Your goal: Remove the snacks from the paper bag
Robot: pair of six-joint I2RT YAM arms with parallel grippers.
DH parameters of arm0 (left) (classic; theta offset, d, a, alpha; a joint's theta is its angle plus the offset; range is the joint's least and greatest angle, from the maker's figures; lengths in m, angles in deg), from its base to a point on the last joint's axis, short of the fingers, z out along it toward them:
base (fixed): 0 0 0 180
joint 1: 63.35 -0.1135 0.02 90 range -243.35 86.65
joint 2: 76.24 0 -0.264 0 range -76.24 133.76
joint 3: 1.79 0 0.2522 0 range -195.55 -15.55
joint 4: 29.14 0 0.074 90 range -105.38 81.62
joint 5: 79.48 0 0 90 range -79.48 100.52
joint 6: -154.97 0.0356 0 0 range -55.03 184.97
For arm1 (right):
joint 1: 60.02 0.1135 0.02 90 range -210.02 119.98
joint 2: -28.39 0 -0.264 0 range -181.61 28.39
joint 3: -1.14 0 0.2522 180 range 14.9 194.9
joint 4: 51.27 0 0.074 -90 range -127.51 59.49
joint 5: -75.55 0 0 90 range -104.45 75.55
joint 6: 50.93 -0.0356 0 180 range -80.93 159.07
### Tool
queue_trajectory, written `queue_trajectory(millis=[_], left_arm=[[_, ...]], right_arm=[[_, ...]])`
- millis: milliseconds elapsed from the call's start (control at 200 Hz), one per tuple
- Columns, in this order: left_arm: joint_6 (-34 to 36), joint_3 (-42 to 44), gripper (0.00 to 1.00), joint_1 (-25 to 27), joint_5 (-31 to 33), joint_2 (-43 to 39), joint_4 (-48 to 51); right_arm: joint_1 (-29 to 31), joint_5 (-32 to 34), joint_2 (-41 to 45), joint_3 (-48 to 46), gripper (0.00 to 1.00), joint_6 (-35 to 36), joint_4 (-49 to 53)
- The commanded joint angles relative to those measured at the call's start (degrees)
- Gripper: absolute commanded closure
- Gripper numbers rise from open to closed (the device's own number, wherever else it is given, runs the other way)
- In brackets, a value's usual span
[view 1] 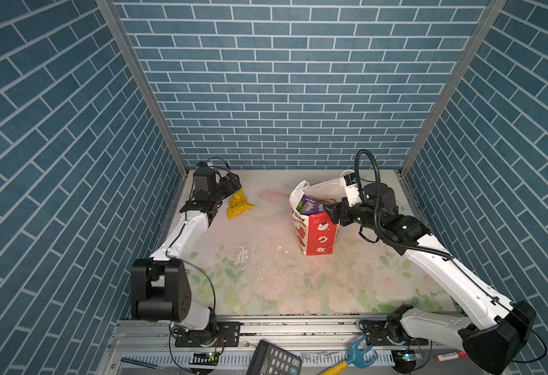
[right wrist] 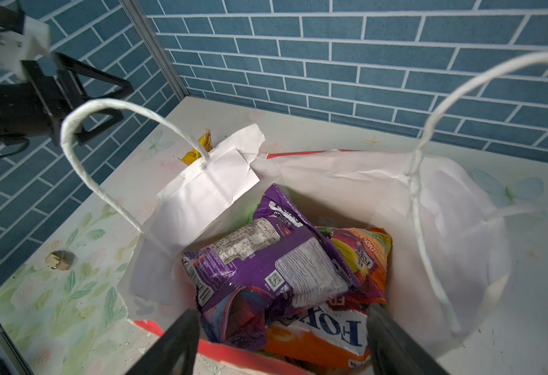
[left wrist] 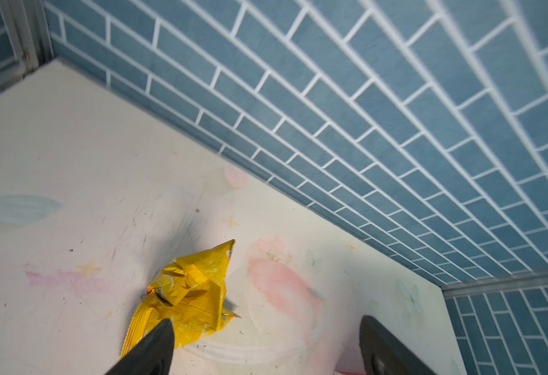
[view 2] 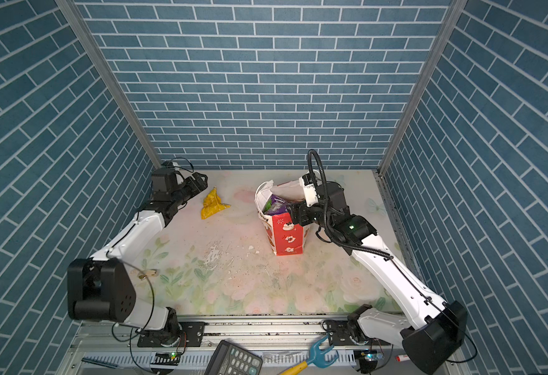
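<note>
Paper bag is standing upright right of centre on the worktop, purple packet and orange packet lying inside. 1 yellow packet is lying out on the worktop, far left. Left end effector is hanging just beside it, spread, empty. Right end effector is hovering at the bag mouth, spread, empty.

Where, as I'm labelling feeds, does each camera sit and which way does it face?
Top views: high above the arm bases, looking down and towards the back wall; left arm, right arm whole.
Left wrist: on the left arm, looking down past open jaws at the yellow packet on the table.
Right wrist: on the right arm, looking past open jaws into the paper bag at the purple packet.
Shared: the yellow packet shows in all views.
</note>
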Motion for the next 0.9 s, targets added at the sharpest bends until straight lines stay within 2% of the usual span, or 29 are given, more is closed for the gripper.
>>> queue_trajectory(millis=[0,185,315,475,660,895], left_arm=[[4.0,4.8,0.07,2.8,3.1,-6.2,2.5],[5.4,9.5,0.05,6.1,2.2,-18.3,5.1],[6.7,10.1,0.04,6.7,1.9,-27.2,11.0],[6.4,12.3,0.00,6.8,1.6,-35.7,13.0],[4.9,14.3,0.01,6.9,-2.3,-37.8,12.7],[5.7,15.5,0.00,7.3,-5.7,-34.3,9.3]], right_arm=[[0.2,2.9,2.3,-1.1,0.19,-2.2,0.8],[0.1,6.8,2.5,-1.5,0.20,-3.2,2.3],[0.1,8.0,2.9,-1.0,0.20,-3.8,3.8],[0.1,9.9,3.6,0.9,0.20,-4.7,6.4],[0.1,9.5,3.6,5.9,0.21,-6.8,11.8],[0.2,5.7,-0.2,14.8,0.26,-8.2,19.5]])
